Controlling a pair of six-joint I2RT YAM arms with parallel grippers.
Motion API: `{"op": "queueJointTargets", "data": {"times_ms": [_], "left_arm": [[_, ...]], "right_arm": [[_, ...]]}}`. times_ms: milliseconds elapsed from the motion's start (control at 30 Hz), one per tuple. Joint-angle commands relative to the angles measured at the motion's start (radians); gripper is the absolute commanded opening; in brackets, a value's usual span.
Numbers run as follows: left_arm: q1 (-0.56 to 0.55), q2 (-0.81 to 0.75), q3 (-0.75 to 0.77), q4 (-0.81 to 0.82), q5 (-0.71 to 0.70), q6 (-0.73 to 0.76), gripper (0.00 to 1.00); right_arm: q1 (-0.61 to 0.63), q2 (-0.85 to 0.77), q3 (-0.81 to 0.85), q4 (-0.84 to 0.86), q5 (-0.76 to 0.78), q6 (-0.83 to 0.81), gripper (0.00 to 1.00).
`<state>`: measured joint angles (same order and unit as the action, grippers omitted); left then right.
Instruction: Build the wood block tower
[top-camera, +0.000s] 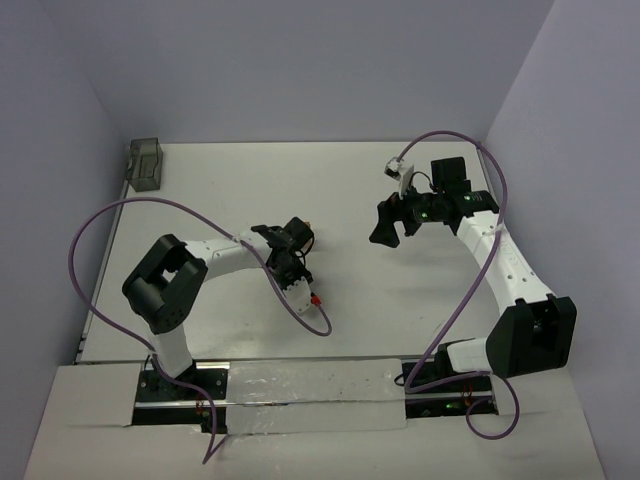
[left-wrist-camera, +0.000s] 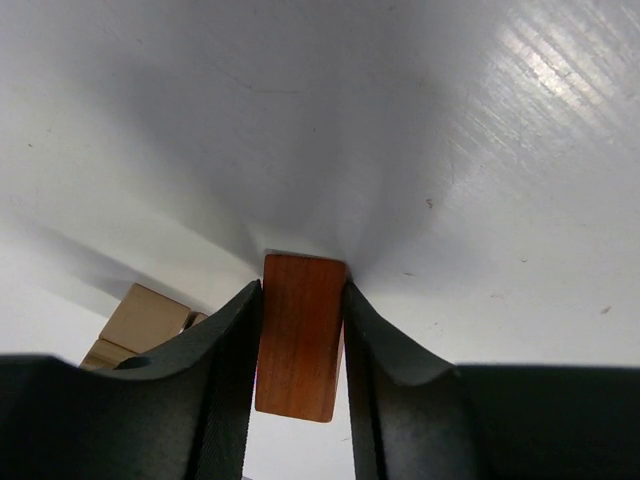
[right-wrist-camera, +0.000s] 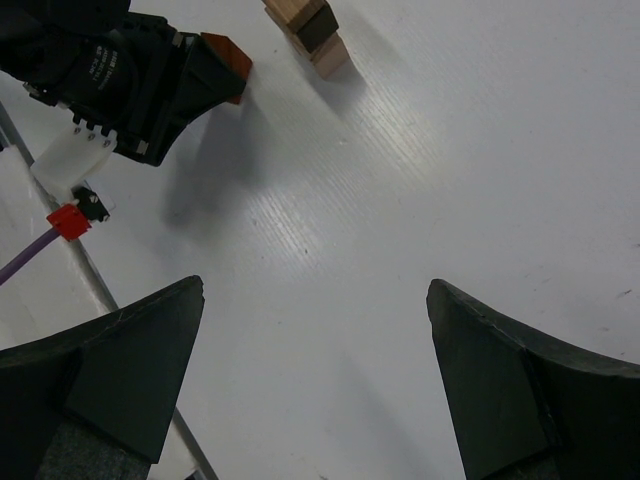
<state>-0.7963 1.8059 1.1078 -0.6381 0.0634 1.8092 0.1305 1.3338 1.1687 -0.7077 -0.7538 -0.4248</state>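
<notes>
The left gripper's jaws are clamped on a reddish-brown block; both black fingers press flat against its long sides. The block is a smooth rectangular piece with fine grain running along its length, rounded corners, and its far end pointing down at the white table. Whether that end touches the surface cannot be told. Just to the left of the gripper, partly hidden behind a finger, lie the tan blocks, pale and square-edged, close together on the table. From the right wrist view they form a small stack with a darker piece among them, cut off by the top edge.

The right gripper hangs over bare table with its jaws wide apart, holding nothing, well apart from the stack. A grey container stands in the far left corner.
</notes>
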Motion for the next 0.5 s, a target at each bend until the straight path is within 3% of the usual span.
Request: {"op": "queueJointTargets", "data": {"times_ms": [0,133,267,467], "left_arm": [[-0.002,-0.028,-0.002,-0.004,0.019,-0.027,0.35],[-0.03,-0.061,0.015,-0.032,0.044,-0.096,0.2],[-0.084,-0.091,0.117,-0.127,0.15,-0.315,0.0],[-0.11,-0.096,0.377,-0.281,0.395,-0.688,0.0]], "right_arm": [[-0.009,-0.008,0.01,0.028,-0.029,-0.008,1.0],[-0.009,-0.029,0.004,0.028,-0.03,-0.002,1.0],[-0.011,-0.057,0.002,0.02,-0.044,0.013,1.0],[-0.011,-0.11,0.009,0.02,-0.052,0.031,1.0]]}}
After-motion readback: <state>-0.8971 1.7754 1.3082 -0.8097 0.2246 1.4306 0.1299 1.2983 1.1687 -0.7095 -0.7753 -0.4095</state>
